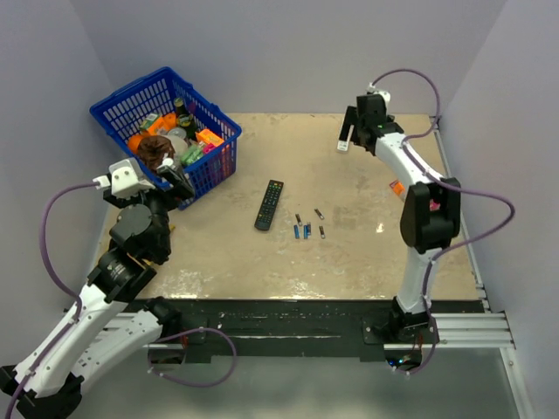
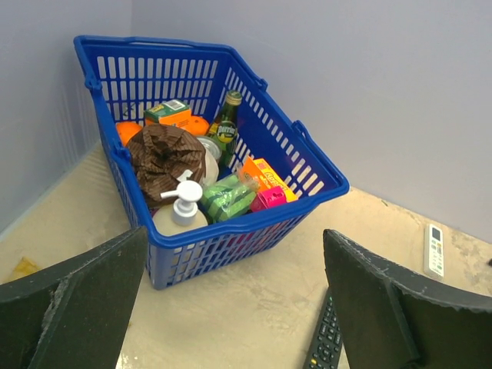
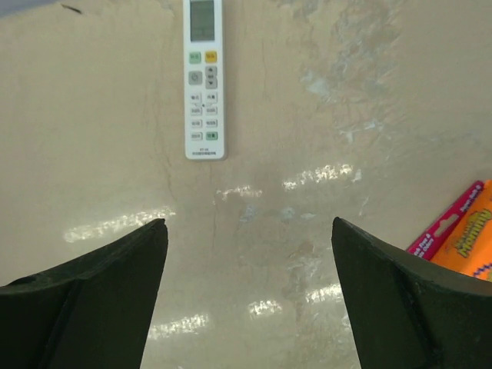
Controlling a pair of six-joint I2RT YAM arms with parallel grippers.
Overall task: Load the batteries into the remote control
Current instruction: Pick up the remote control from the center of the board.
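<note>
Beyond my right gripper (image 3: 247, 224), jaws apart and empty, the slim white rectangular remote control (image 3: 204, 77) lies face-up on the beige tabletop (image 3: 346, 115); a flat pinch could skid it away. The tiny cylindrical batteries (image 1: 307, 229), close together mid-table, may roll. My left gripper (image 2: 234, 234) also gapes empty.

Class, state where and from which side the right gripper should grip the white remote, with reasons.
I would take the white remote across its narrow width, jaws on its two long straight edges near mid-length, coming straight down. It lies flat, face up on the table, both long edges clear.
</note>
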